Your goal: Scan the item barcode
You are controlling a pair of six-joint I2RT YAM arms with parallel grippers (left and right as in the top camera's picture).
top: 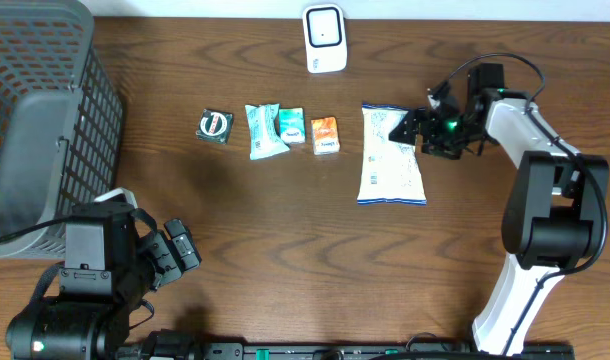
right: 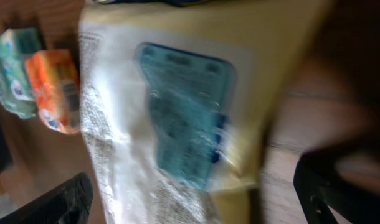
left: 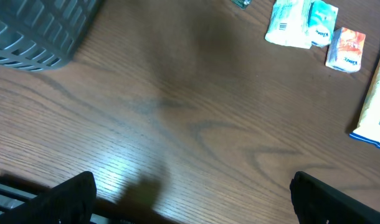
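A large white and yellow snack bag [top: 391,155] lies flat right of the table's centre. My right gripper [top: 417,128] hovers open at the bag's upper right corner. The blurred right wrist view shows the bag [right: 177,112], with its blue label, spanning the gap between the dark fingertips [right: 59,202]. The white barcode scanner [top: 325,38] stands at the far edge. Near the front left, my left gripper [top: 180,255] is open over bare wood, with nothing between its fingers [left: 65,199].
A row of small items lies left of the bag: an orange packet [top: 325,135], two teal packets [top: 270,128] and a black square item [top: 214,126]. A grey mesh basket [top: 40,110] fills the far left corner.
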